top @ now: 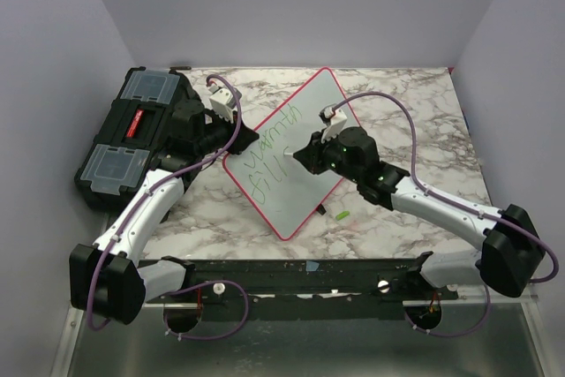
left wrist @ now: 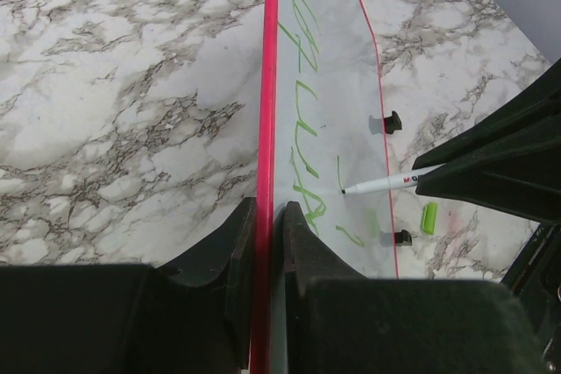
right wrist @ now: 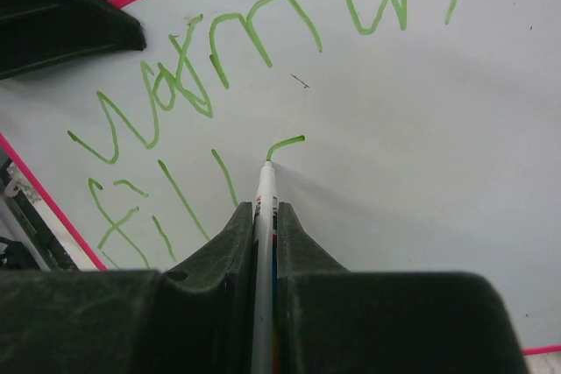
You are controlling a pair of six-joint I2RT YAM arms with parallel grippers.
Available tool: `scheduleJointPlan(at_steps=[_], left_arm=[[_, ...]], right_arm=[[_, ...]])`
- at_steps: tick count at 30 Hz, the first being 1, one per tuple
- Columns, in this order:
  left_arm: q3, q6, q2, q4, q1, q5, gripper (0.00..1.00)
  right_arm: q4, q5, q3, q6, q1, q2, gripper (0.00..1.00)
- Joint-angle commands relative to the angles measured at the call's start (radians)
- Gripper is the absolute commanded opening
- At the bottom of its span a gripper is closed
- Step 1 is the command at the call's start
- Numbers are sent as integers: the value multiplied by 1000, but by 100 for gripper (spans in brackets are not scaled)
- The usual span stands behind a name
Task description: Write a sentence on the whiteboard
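Note:
The whiteboard point(top: 296, 200) is held up, turned like a diamond, above the marble table, its red-pink rim showing. My left gripper point(left wrist: 267, 208) is shut on its left edge point(top: 231, 149), one finger on each side of the rim. The right gripper point(right wrist: 266, 208) is shut on a white marker point(right wrist: 265, 183) over the board's middle point(top: 311, 153). The marker tip touches the board at the end of a short curved green stroke point(right wrist: 286, 143). The sentence point(right wrist: 254, 32) in green reads "warmth" on the top line, with "fill" point(right wrist: 158, 208) below it.
A black toolbox point(top: 132, 143) with clear lid compartments stands at the back left, close behind the left gripper. The green marker cap point(top: 342, 214) lies on the table just off the board's lower right edge. Grey walls close in the table on three sides.

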Motion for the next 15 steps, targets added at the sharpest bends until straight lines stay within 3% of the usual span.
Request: scheduleJointPlan(at_steps=[1, 7, 15], left_arm=[[-10, 62, -19, 21, -9, -15, 0], [-9, 61, -20, 20, -9, -15, 0], [-10, 61, -27, 19, -9, -17, 0]], right_arm=[[-29, -28, -43, 8, 1, -10, 1], [-60, 93, -52, 21, 2, -26, 1], [-94, 139, -46, 19, 2, -28, 1]])
